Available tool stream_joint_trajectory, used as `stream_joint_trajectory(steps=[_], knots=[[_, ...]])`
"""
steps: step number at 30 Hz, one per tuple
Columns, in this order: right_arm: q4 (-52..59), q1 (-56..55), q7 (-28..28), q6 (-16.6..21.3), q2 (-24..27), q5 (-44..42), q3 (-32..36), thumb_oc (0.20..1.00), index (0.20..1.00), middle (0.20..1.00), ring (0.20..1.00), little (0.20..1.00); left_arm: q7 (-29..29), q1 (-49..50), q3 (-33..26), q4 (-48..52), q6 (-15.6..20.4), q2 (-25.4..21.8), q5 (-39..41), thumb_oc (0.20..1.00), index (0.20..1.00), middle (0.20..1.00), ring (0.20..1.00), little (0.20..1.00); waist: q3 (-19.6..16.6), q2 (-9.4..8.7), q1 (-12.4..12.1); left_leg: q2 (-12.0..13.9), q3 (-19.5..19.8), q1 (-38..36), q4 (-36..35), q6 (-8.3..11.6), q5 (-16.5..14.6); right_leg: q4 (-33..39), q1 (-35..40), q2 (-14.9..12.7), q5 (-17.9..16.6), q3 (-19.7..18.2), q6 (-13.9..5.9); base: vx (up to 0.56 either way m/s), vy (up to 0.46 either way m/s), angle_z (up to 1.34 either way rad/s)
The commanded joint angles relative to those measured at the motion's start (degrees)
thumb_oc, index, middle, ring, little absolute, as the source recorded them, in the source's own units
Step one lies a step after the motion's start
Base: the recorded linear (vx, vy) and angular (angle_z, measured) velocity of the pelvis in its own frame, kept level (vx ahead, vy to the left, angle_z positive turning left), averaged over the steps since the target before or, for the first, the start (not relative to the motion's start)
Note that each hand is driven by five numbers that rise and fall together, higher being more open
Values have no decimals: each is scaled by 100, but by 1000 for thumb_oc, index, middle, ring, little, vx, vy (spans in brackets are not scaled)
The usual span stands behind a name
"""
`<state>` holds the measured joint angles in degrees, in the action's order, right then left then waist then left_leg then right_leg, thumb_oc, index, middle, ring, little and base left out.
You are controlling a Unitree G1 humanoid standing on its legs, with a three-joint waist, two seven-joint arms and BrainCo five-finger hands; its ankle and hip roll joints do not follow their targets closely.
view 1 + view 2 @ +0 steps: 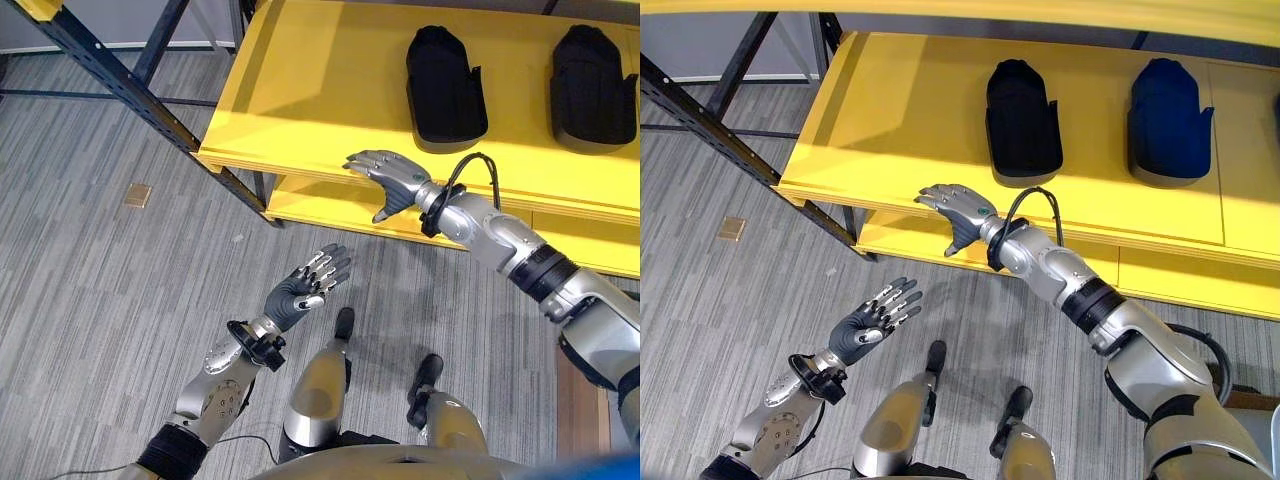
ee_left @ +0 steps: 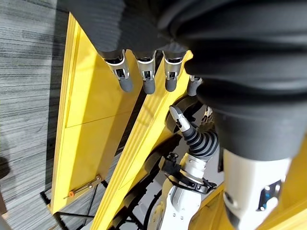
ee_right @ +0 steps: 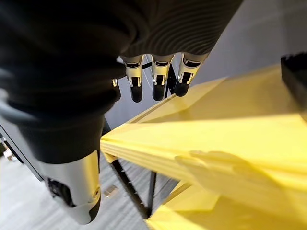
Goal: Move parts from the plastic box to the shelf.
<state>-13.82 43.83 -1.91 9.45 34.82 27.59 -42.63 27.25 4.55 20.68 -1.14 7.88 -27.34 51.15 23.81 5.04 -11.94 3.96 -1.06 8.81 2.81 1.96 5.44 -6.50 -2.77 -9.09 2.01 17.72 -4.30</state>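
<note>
Right hand (image 1: 958, 212), fingers straight and empty, is held at the shelf (image 1: 900, 120) edge; nearest part (image 1: 1023, 122) lies beyond, lengthwise away (left hand (image 1: 872, 318) likewise open, farther off).

The left hand (image 2: 144, 72) holds nothing, its dark-tipped fingers (image 2: 125, 81) straight over the grey floor. Past them the right hand (image 2: 192, 136) reaches in by the shelf edge.
</note>
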Motion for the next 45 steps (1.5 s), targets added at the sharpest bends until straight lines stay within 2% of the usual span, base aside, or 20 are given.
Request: stream_joint_trajectory(steps=[1,3,4,6,8,11,13,19,22,24,27,30,37,38,39,41,42,45], knots=[[464,-109,-247,-37,272,-561,54,1000,1000,1000,1000,1000,170,262,-109,199,476,82,164,1000,1000,1000,1000,1000,-91,-369,126,207,-196,-66,243,47,-191,-131,-94,-40,-162,-217,26,5,10,-22],[864,-552,-777,-34,394,-746,304,1000,1000,1000,1000,1000,123,298,-124,195,550,93,181,1000,1000,1000,1000,1000,-111,-410,232,231,-253,-95,232,35,-210,-109,-102,-24,-175,-290,15,5,3,-27],[1166,-1028,-1445,91,410,-834,662,1000,1000,1000,1000,1000,15,339,-141,223,608,118,189,1000,1000,1000,1000,1000,-132,-434,363,254,-309,-130,228,21,-231,-90,-98,-7,-182,-364,6,13,12,-21],[1436,-1645,-2121,584,353,-803,1211,1000,1000,1000,1000,1000,-128,426,-136,272,718,165,198,1000,1000,1000,1000,1000,-158,-452,532,273,-381,-198,223,-5,-278,-89,-89,9,-174,-469,-8,23,27,-20],[1707,-2189,-2561,1019,250,-681,1664,1000,1000,1000,1000,1000,-201,500,-120,275,834,226,199,1000,1000,1000,1000,1000,-188,-452,669,290,-439,-249,231,-23,-308,-103,-91,28,-163,-554,-15,27,33,-34],[1954,-2607,-2913,1474,62,-574,2075,1000,1000,1000,1000,1000,-305,570,-73,301,936,318,176,1000,1000,1000,1000,1000,-238,-419,814,301,-514,-325,223,-37,-353,-90,-73,41,-147,-658,-13,21,37,-26],[2060,-2701,-3067,1648,-39,-569,2215,1000,1000,1000,1000,1000,-319,607,-23,270,1003,355,205,1000,1000,1000,1000,1000,-276,-382,873,312,-554,-377,233,-35,-381,-74,-40,42,-136,-704,-6,36,43,-24],[2025,-2495,-2956,1760,-242,-853,2278,1000,1000,1000,1000,1000,-236,712,128,84,1146,431,271,1000,1000,1000,1000,1000,-406,-225,934,321,-594,-561,205,-25,-427,-40,101,2,-91,-743,33,56,36,-8],[1883,-2136,-2755,1631,-280,-993,2208,1000,1000,1000,1000,1000,-214,692,187,45,1109,418,294,1000,1000,1000,1000,1000,-442,-172,897,310,-559,-616,196,-9,-427,-39,160,-19,-69,-719,50,54,18,-4],[1781,-1786,-2378,1321,-328,-1288,2119,1000,1000,1000,1000,1000,-201,681,249,55,1030,384,317,1000,1000,1000,1000,1000,-470,-127,840,284,-509,-658,194,-2,-440,-53,203,-48,-50,-675,65,56,17,3],[1550,-1446,-2035,1056,-375,-1518,2029,1000,1000,1000,1000,1000,-138,684,296,49,958,359,321,1000,1000,1000,1000,1000,-487,-94,778,266,-464,-687,182,11,-436,-64,232,-74,-38,-635,79,35,16,4],[1275,-1108,-2137,672,-465,-1671,1919,1000,1000,1000,1000,1000,-163,656,360,82,875,357,311,1000,1000,1000,1000,1000,-497,-69,708,259,-431,-698,180,21,-423,-75,262,-105,-27,-576,98,31,17,15],[404,-635,-2239,353,-726,-1854,2044,1000,1000,1000,1000,1000,-299,565,515,180,732,347,312,1000,1000,1000,1000,1000,-458,12,586,220,-344,-656,192,30,-404,-165,222,-134,14,-477,136,7,17,7],[271,-495,-2226,168,-759,-1904,2079,1000,1000,1000,1000,1000,-318,483,540,180,689,353,353,1000,1000,1000,1000,1000,-413,42,558,206,-327,-600,223,35,-399,-212,170,-143,25,-452,145,-28,13,3],[155,-414,-2267,152,-764,-1916,2087,1000,1000,1000,1000,1000,-327,441,556,182,678,353,364,1000,1000,1000,1000,1000,-382,59,547,198,-320,-573,233,34,-393,-232,142,-146,28,-447,151,-52,18,4],[-56,-227,-2417,7,-782,-1866,2145,1000,1000,1000,1000,1000,-362,347,595,208,627,354,369,1000,1000,1000,1000,1000,-291,105,519,181,-314,-497,258,35,-379,-281,69,-146,38,-433,170,-88,25,10],[-233,-87,-2686,-68,-756,-1829,2197,1000,1000,1000,1000,1000,-362,269,621,210,627,341,405,1000,1000,1000,1000,1000,-210,143,501,163,-309,-429,265,31,-364,-328,-11,-149,41,-426,178,-108,26,10],[-560,184,-2987,-60,-749,-1588,2387,1000,1000,1000,1000,1000,-412,123,677,211,621,343,441,1000,1000,1000,1000,1000,-56,201,472,120,-283,-302,266,24,-341,-371,-144,-142,34,-422,187,-104,13,5]])
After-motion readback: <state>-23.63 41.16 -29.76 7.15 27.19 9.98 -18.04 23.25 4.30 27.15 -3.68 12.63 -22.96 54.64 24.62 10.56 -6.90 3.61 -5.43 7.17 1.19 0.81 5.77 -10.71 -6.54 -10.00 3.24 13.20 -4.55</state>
